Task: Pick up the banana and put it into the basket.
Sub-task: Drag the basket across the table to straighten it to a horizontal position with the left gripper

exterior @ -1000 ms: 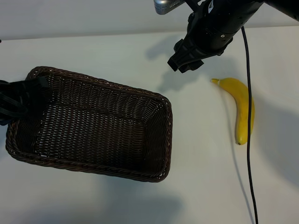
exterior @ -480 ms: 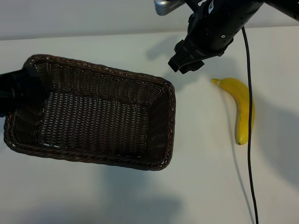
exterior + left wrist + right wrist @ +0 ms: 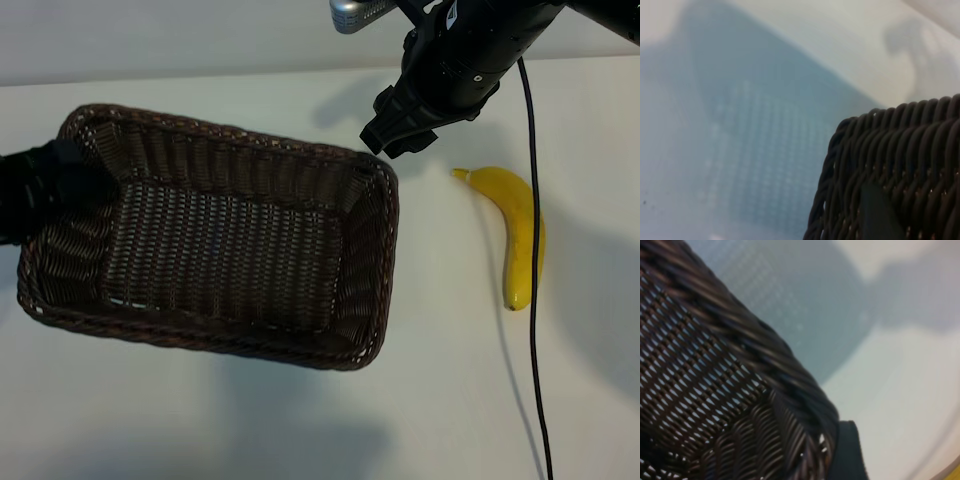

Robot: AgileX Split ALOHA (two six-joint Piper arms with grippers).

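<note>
The white surface (image 3: 300,420) carries the banana, and the basket is held up above it. The largest thing in front of me is the basket (image 3: 215,245), dark brown wicker with a braided rim, taking up the left and middle of the exterior view. Nothing lies inside it that I can see. Its far right corner shows close up in my right wrist view (image 3: 740,405), and a corner of its rim fills the lower part of my left wrist view (image 3: 900,170).

My left end effector (image 3: 45,190) sits at the basket's left end, closed about halfway onto the rim and wall there; I have hold of the basket at that edge. One dark finger (image 3: 880,215) shows against the weave in my left wrist view.

My right end effector (image 3: 400,125) hangs above the surface just past the basket's far right corner, jaws standing wide and holding nothing. A black cable (image 3: 530,250) drops from that arm and crosses in front of the banana.

The banana (image 3: 515,230) lies on the bare surface to the right of the basket, well apart from it, stem end pointing toward my right end effector, curved and yellow, untouched by either end effector.
</note>
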